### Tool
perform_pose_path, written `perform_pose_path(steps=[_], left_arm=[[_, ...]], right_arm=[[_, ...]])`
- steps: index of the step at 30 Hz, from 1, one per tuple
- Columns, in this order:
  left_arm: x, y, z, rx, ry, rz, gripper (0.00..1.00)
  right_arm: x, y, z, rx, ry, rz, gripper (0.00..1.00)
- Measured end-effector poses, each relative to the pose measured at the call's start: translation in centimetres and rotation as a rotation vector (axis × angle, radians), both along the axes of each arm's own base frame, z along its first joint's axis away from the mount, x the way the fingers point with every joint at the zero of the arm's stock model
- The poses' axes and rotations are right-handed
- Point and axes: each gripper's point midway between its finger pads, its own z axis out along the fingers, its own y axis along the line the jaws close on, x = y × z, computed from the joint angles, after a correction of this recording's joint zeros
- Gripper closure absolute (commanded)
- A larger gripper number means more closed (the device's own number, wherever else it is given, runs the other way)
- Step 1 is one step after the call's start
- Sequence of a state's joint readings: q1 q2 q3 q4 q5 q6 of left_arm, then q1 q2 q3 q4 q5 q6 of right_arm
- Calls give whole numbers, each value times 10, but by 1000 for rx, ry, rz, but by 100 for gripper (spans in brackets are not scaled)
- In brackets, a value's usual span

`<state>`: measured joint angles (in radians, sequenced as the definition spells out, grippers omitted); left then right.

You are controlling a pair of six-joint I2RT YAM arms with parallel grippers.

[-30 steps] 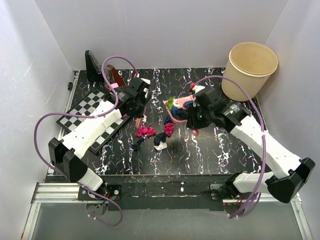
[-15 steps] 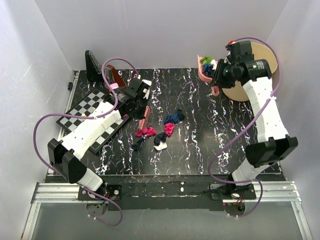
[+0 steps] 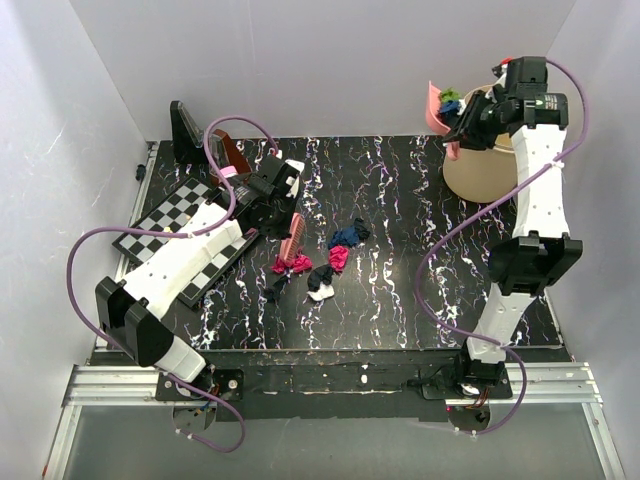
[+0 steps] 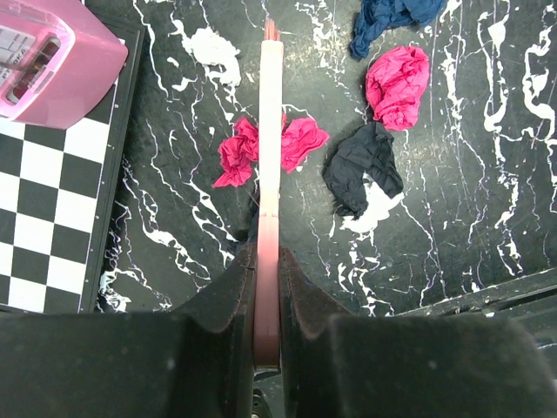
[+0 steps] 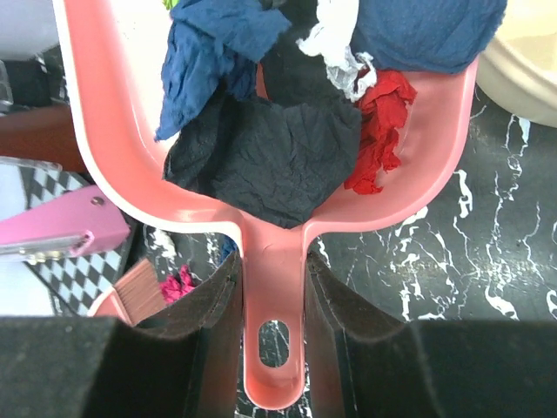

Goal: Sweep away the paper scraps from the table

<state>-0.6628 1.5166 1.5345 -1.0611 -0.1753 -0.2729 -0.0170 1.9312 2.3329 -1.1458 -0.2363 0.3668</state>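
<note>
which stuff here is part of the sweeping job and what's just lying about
Job: paper scraps, table, pink dustpan held in the right pincer, brush held in the left pincer, tan bin.
Lying about: chessboard, pink box on it, black stand at the back.

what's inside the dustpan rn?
The pink dustpan holds dark blue paper scraps, a black scrap, a red scrap and a white bit. Anything beneath that pile is covered, so I cannot tell.
</note>
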Motion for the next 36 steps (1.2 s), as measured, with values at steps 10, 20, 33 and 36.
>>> perform_pose_path(steps=[10, 20, 33, 36], left_arm=[[3, -4, 10, -23, -18, -1, 100], [3, -4, 10, -29, -16, 7, 100], [2, -4, 8, -28, -11, 10, 100], [1, -3, 5, -23, -4, 11, 100]], right_arm=[[38, -41, 20, 244, -114, -111, 99], [63, -71, 9, 692, -217, -258, 99], [65, -71, 69, 1153, -476, -142, 99], [59, -70, 74, 1189, -495, -126, 99]])
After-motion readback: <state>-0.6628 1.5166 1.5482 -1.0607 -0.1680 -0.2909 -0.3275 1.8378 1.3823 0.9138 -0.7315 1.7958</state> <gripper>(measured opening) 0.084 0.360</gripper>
